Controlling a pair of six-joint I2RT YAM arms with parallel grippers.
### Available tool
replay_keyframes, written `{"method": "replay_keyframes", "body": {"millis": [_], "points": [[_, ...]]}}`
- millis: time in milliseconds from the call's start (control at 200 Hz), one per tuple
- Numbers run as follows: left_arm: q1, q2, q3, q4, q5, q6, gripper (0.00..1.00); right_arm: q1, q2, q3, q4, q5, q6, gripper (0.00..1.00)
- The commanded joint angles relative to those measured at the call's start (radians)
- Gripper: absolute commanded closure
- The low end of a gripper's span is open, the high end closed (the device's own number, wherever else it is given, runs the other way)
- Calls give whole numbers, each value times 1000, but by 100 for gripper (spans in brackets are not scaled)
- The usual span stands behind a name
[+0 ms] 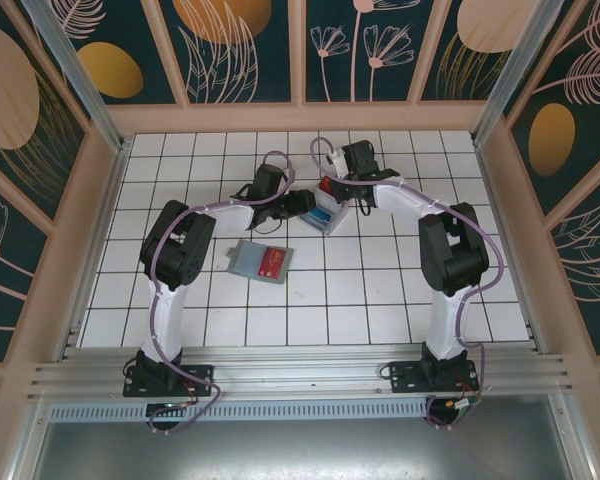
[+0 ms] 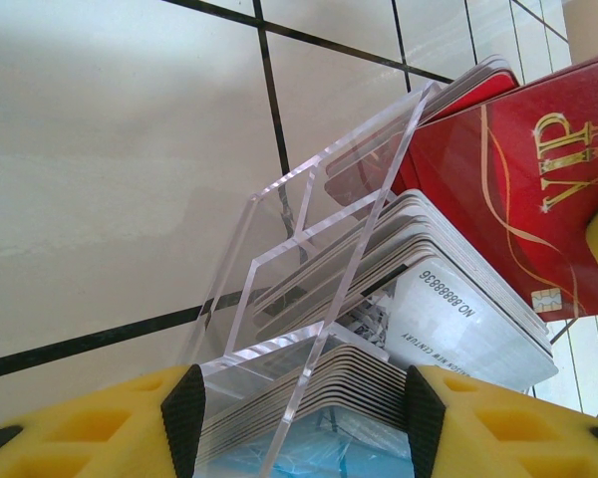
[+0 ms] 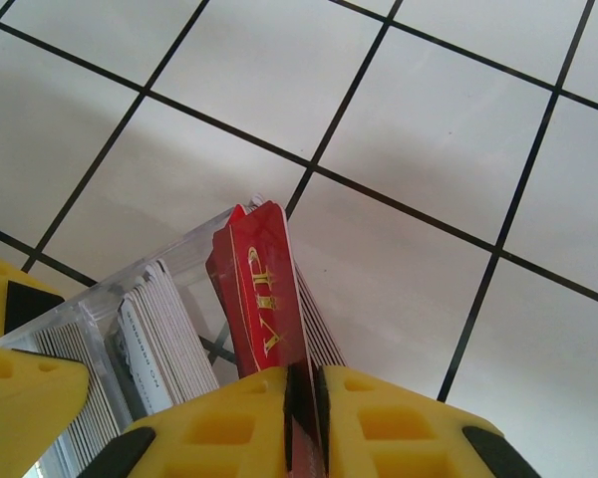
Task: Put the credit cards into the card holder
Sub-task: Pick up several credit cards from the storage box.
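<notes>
Desk (image 1: 380, 300) in the top view is white tile with black lines. The card holder (image 1: 250, 257) lies flat on it, at about 7 o'clock from the clear tray (image 1: 330, 222) and well apart from it. One red credit card (image 1: 273, 264) lies on its right part. The left gripper (image 1: 302, 205) is at the 9 o'clock side of the tray, the right gripper (image 1: 338, 187) at its 12 o'clock side.

In the left wrist view the jaws of the left gripper (image 2: 304, 423) are clenched on the clear tray (image 2: 279, 249), one black pad on each side. The tray holds tight stacks of credit cards (image 2: 448, 299) standing on edge. A red VIP card (image 2: 523, 169) leans over them at 2 o'clock.

In the right wrist view the jaws of the right gripper (image 3: 304, 388) are clenched on the red VIP card (image 3: 259, 289), seen almost edge-on. I cannot tell whether its far end is inside the tray.
</notes>
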Motion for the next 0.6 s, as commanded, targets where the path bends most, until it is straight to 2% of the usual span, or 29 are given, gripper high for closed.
{"method": "replay_keyframes", "body": {"millis": [0, 400, 470, 596], "points": [[-6, 8, -1, -99, 16, 5, 43, -6, -43, 0, 10, 10, -15, 80], [-7, 6, -1, -103, 17, 8, 43, -4, -45, -6, 14, 6, -8, 84], [-6, 4, -4, -101, 17, 8, 43, -6, -58, -12, 19, -10, -2, 91], [-6, 4, -7, -98, 19, 6, 43, -7, -73, -7, 17, -23, 9, 90]]}}
